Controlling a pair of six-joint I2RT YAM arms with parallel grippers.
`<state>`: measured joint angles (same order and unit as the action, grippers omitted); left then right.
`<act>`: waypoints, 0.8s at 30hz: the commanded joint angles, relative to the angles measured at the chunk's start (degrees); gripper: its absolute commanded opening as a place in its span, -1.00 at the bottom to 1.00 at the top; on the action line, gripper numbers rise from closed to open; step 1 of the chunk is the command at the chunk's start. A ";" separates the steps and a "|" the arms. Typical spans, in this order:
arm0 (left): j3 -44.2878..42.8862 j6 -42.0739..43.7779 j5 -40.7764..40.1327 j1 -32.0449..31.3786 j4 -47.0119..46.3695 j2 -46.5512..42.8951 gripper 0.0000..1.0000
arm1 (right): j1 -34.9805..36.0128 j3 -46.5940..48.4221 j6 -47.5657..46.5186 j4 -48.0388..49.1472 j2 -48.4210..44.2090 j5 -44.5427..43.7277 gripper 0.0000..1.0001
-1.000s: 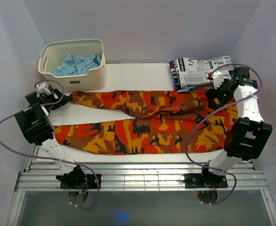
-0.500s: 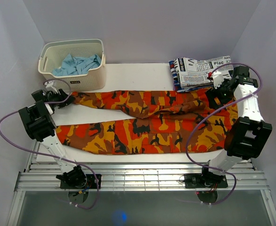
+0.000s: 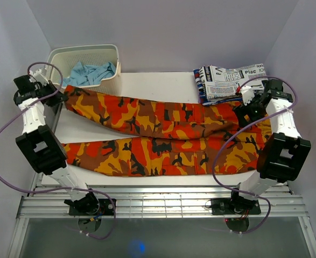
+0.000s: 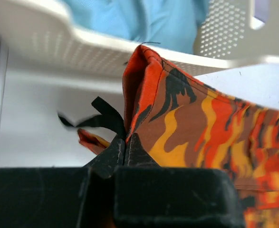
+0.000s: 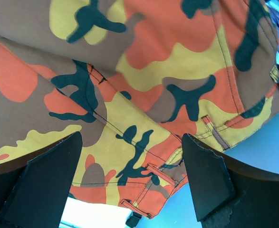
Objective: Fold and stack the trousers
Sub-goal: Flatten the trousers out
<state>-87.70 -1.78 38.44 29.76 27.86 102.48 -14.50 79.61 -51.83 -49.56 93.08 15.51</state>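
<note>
White walls close round the pale worktop (image 3: 158, 86). Your left claw (image 4: 125, 151) is pinched shut on the cuff of the far leg of the trousers (image 3: 163, 145), with a fold of camouflage cloth caught between its tips. That cuff stands just in front of the basket (image 3: 112, 51), at the far left corner, close under the rim and the blue cloth (image 3: 90, 72) inside it.

From there the far leg slants right and a little nearer you, down to the waist at the right end. The near leg lies flat along the near edge, well apart from the held cuff. So the garment's long axis runs left to right across the whole worktop, and the flat leg lies straight toward you from the left claw. I judge the coming move turns on that: set the cuff down at the far left to lay one leg straight beside the other.

Your right claw (image 5: 129, 173) is the nearer one to the waist. It hangs over the waistband corner with jaws spread wide and grips nothing. Just beyond it sits the white printed garment (image 3: 227, 78), so keep clear of that.
</note>
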 commanded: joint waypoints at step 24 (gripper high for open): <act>-3.39 8.06 -15.61 1.09 16.77 2.48 0.27 | -0.70 -9.21 -11.16 -3.42 -7.46 -10.40 0.83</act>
<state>-95.18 -8.38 18.33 30.55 38.48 114.28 -14.26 72.66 -57.14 -49.67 89.73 8.62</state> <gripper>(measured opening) 0.634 0.937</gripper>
